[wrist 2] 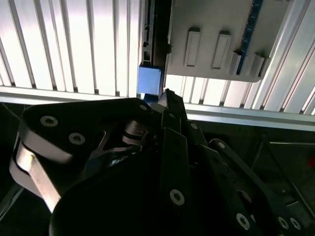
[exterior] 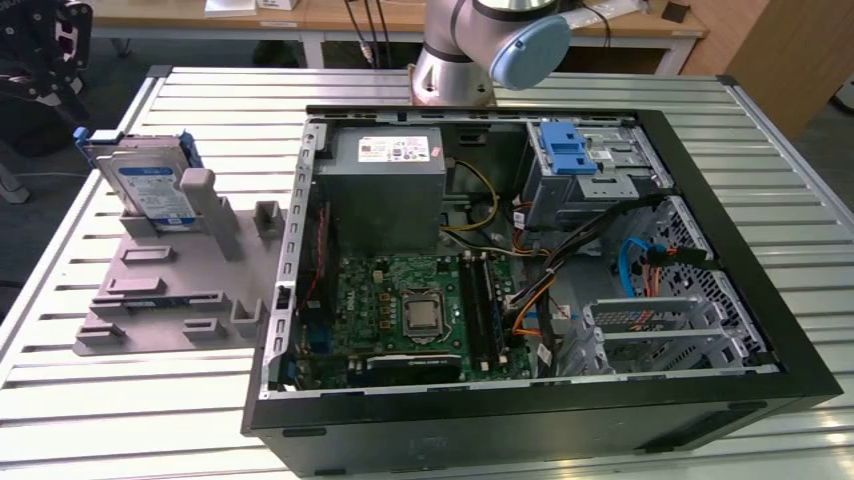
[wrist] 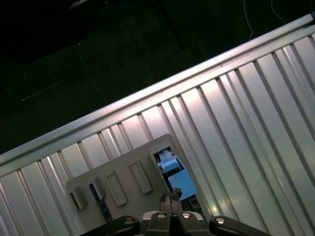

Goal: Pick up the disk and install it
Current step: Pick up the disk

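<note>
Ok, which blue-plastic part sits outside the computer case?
The disk, standing on edge in the grey holder at the exterior view's left; the blue latch is inside the case.

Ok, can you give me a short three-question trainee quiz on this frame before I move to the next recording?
1. True or false: the gripper holds nothing.
2. Fill in: the grey fixture lies to the exterior view's ____ of the open computer case.
3. Multiple choice: the disk is A) upright in the fixture, B) installed in the case, C) held by the gripper.
Key: 1 true; 2 left; 3 A.
</note>
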`<state>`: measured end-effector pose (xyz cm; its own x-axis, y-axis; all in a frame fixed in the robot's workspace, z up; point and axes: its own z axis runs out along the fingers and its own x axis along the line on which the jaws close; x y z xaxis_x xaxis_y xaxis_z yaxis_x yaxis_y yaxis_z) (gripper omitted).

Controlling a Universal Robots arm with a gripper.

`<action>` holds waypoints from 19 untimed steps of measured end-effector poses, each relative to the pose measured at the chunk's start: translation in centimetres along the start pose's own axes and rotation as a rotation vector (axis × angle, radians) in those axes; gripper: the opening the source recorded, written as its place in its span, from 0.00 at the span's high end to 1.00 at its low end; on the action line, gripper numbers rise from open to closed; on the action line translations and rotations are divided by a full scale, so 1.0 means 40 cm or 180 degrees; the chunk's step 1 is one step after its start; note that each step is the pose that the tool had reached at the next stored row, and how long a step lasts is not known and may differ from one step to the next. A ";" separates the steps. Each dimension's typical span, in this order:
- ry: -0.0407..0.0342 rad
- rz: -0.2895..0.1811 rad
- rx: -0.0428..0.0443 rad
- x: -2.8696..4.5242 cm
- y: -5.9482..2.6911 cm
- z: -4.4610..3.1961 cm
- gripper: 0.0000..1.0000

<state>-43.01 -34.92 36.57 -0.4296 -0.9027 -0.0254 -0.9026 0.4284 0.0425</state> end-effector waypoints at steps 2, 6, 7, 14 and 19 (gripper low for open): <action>0.0001 -0.0029 0.0000 0.000 0.000 0.000 0.89; 0.0003 -0.0076 -0.0002 0.000 0.000 0.000 0.89; 0.0004 -0.0095 -0.0002 0.000 0.000 0.000 0.89; 0.0008 -0.0187 -0.0004 0.000 0.000 0.000 0.89; 0.0011 -0.0251 -0.0006 0.000 0.000 0.000 0.89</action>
<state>-43.01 -34.92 36.57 -0.3571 -0.9337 -0.0254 -0.9336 0.3559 0.0424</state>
